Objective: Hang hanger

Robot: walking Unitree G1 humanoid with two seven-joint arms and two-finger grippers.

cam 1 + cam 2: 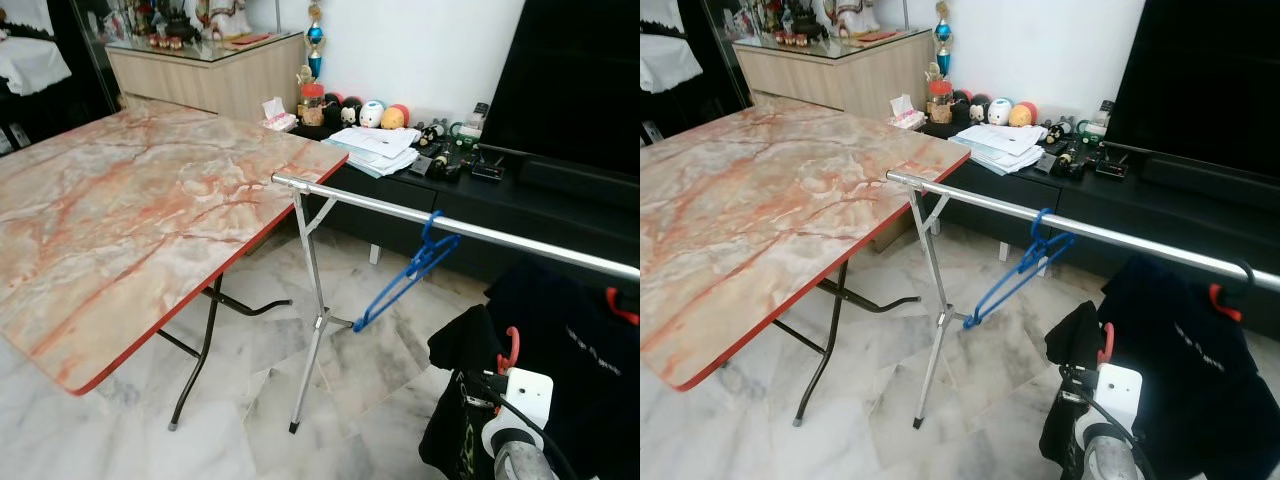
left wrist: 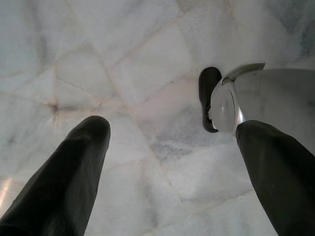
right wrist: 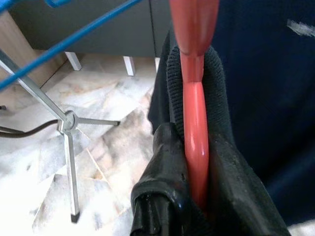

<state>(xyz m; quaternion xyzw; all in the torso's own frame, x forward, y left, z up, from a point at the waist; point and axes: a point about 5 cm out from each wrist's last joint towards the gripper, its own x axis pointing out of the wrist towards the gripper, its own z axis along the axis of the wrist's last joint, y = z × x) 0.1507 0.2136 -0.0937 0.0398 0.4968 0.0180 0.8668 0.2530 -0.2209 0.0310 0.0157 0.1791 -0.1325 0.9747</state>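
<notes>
The red hanger, carrying a black shirt, sits clamped in the right claw low beside the rail, its hook not yet on it. A blue hanger and another black shirt on a red hanger hang from the rail. The left claw hangs apart over the marble floor. The marble worktop stands to the left.

A shiny metal rail on thin metal legs. A glossy blue plastic hanger hangs on it. A smooth, glossy red plastic hanger carries matt black knitted cloth. The surface looks like polished pink marble with a red edge. The floor is glossy pale marble tile.
</notes>
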